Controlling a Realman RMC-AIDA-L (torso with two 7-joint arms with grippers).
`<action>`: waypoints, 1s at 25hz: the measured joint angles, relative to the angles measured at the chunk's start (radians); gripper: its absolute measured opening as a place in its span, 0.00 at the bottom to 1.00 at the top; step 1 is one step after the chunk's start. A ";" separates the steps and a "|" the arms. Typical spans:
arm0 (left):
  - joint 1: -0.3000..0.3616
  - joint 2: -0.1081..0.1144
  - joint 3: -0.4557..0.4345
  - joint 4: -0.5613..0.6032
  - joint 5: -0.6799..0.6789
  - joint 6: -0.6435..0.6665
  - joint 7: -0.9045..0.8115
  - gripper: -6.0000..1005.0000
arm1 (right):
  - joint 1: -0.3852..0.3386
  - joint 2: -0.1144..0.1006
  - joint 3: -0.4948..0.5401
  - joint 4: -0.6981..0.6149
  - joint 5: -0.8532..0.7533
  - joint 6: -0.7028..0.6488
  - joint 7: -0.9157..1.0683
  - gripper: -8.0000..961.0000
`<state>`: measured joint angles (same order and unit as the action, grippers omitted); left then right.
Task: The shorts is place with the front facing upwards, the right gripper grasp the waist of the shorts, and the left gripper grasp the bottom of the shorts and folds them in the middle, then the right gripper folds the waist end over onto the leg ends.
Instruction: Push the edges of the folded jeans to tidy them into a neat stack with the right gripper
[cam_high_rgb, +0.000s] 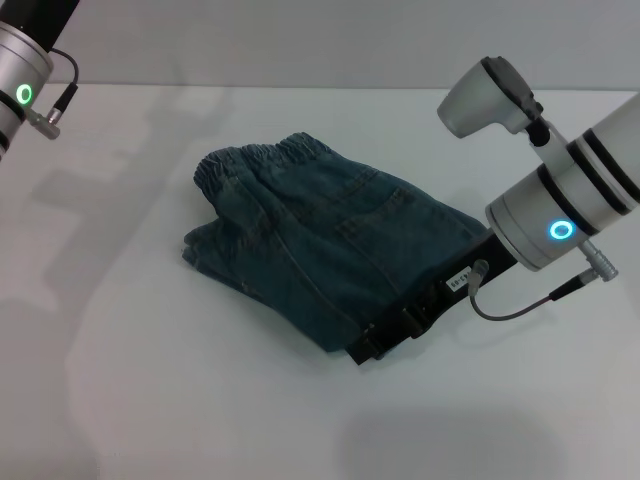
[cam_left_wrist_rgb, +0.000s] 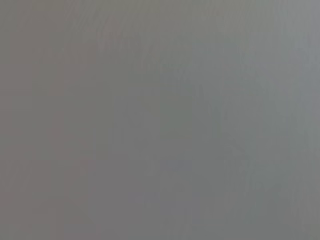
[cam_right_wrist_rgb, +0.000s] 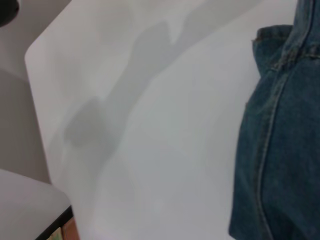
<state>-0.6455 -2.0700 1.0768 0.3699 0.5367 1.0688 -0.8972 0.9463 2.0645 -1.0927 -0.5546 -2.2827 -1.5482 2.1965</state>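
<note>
White and matte, the table (cam_high_rgb: 200, 400) fills the head view, with soft shadows cast across it. Near its middle the shorts (cam_high_rgb: 330, 250) are seen folded into a compact bundle of blue-green denim, several layers stacked, the gathered elastic waistband (cam_high_rgb: 265, 160) lying along the far edge and a stitched pocket (cam_high_rgb: 375, 205) facing up. At the bundle's near right edge the right gripper (cam_high_rgb: 385, 335) is held low above the table, its black fingers pressed along the fold of the cloth; whether denim is pinched between them or they merely rest beside it cannot be told. A small white label (cam_high_rgb: 458, 279) is shown on its body, and the blue-white ring (cam_high_rgb: 561, 231) glows on the silver wrist above. In the right wrist view the denim is seen close, with tan seams running along it, beside bare table. Only the left arm's wrist with its green ring (cam_high_rgb: 24, 95) is seen, at the far left corner, well apart from the shorts; its fingers are out of view.
</note>
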 joint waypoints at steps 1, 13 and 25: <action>-0.002 0.000 0.000 -0.004 0.000 0.000 0.000 0.77 | -0.001 0.000 0.000 0.003 -0.007 0.008 0.000 0.48; -0.010 -0.001 0.000 -0.017 -0.006 0.003 0.001 0.77 | -0.010 -0.007 0.010 0.005 -0.055 0.082 0.016 0.48; -0.021 0.000 0.000 -0.021 -0.008 -0.014 0.007 0.77 | -0.031 -0.051 0.015 -0.015 -0.057 0.177 0.050 0.48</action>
<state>-0.6663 -2.0698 1.0767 0.3484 0.5290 1.0544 -0.8905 0.9154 2.0137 -1.0776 -0.5697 -2.3395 -1.3715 2.2469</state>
